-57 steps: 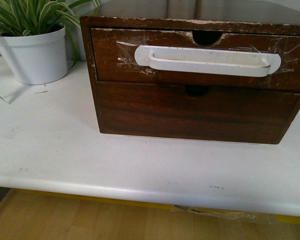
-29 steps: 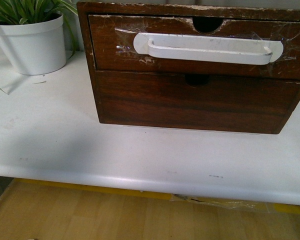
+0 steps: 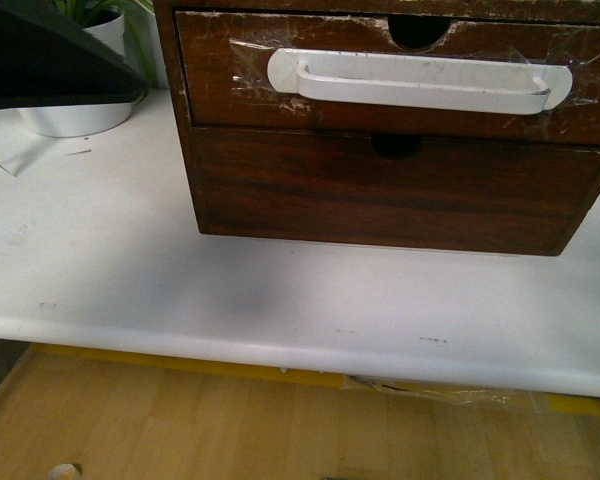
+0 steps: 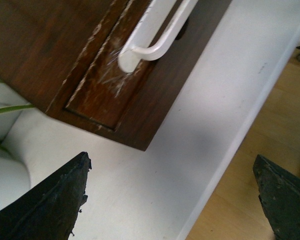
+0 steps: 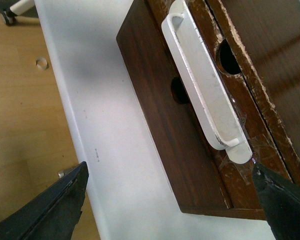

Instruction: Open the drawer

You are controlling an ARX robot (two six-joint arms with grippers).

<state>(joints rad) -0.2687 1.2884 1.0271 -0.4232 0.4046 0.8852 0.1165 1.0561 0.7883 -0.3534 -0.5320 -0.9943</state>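
Now the left arm [image 3: 50,50] intrudes; left claw [image 4: 171,157] and right claw [image 5: 170,166] gape, drawer [image 3: 210,95] shut.

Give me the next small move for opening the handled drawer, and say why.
Probably ease the right claw forward until its open jaws straddle the white handle. The drawer looks fully shut, and nothing grips the handle yet.

White-handled drawer [image 3: 220,100], seemingly closed

Open white table [image 3: 130,270] before the drawer [image 3: 380,120], plant pot [image 3: 75,122] off left
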